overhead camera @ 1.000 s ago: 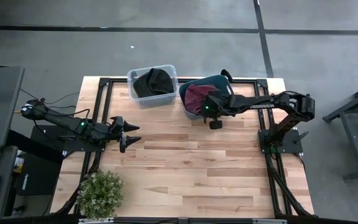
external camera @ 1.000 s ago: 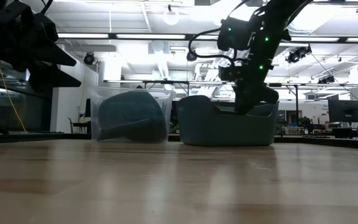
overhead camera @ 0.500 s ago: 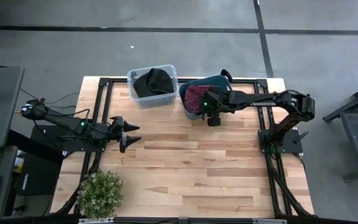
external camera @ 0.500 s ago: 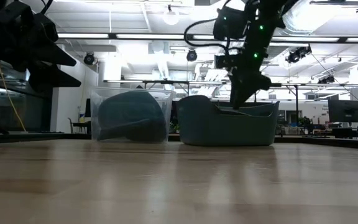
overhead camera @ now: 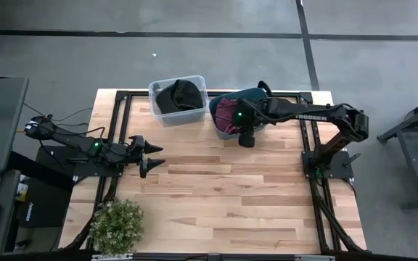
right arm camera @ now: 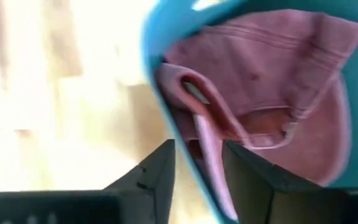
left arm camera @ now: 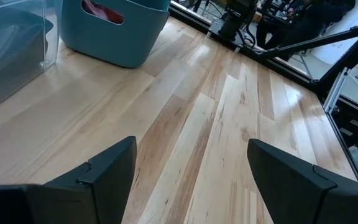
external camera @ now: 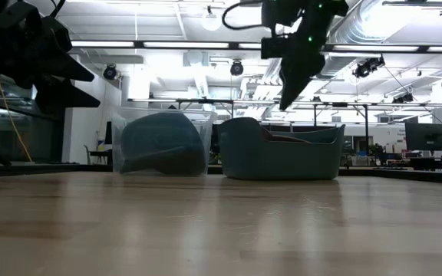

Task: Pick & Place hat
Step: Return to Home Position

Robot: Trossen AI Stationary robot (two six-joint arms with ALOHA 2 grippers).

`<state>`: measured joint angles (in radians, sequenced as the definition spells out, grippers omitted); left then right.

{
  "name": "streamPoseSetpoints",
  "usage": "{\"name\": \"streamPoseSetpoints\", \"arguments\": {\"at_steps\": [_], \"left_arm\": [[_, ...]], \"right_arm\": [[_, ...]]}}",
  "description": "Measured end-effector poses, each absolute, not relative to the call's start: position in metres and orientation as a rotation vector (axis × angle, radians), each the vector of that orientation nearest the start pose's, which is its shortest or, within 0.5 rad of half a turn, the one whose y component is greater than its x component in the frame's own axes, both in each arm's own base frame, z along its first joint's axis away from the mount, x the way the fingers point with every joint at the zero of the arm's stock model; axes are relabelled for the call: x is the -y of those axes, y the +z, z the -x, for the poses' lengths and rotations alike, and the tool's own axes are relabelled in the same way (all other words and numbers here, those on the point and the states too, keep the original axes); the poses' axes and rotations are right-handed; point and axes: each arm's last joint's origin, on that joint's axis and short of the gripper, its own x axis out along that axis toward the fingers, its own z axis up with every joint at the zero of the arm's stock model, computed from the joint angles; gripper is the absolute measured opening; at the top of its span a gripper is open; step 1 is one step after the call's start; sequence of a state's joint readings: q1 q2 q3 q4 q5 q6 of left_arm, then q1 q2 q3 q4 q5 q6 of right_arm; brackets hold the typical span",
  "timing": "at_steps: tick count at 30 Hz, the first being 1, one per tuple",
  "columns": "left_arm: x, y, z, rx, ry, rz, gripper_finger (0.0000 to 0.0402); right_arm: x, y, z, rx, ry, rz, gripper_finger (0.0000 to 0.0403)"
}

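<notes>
Grey concrete floor (overhead camera: 194,58); bright ceiling lights (external camera: 152,44).

The wooden table (overhead camera: 223,188) bears a transparent bin (overhead camera: 178,120), a blue bin (overhead camera: 248,94) beside it, and a plant (overhead camera: 117,226).

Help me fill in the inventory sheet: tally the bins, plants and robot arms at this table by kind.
Bins: 2, clear bin and blue bin
Plants: 1, plant
Arms: 2, left pincer open near the table's left side, right pincer open, raised over the blue bin's front rim
Total: 5
</notes>
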<state>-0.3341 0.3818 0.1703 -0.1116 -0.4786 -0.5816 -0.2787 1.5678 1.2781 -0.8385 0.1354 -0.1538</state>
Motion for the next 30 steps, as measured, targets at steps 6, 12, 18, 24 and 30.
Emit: {"name": "streamPoseSetpoints", "arguments": {"at_steps": [6,12,18,24,30], "left_arm": [[0.025,0.179,-0.114,-0.245,0.224,0.449,0.0292],[0.025,0.179,-0.114,-0.246,0.224,0.448,0.0292],[0.025,0.179,-0.114,-0.246,0.224,0.448,0.0292],[0.025,0.179,-0.114,-0.247,0.225,0.448,0.0292],[0.025,0.179,-0.114,-0.248,0.225,0.447,0.0292]], "right_arm": [[0.084,0.284,-0.291,-1.075,-0.217,-0.042,0.0064],[0.082,0.301,-0.286,-0.974,-0.217,-0.035,0.0008],[0.083,0.304,-0.284,-0.959,-0.289,-0.039,0.0003],[0.083,0.281,-0.282,-0.839,-0.230,-0.070,0.0001],[0.076,0.246,-0.257,-0.666,-0.217,-0.117,0.0001]]}}
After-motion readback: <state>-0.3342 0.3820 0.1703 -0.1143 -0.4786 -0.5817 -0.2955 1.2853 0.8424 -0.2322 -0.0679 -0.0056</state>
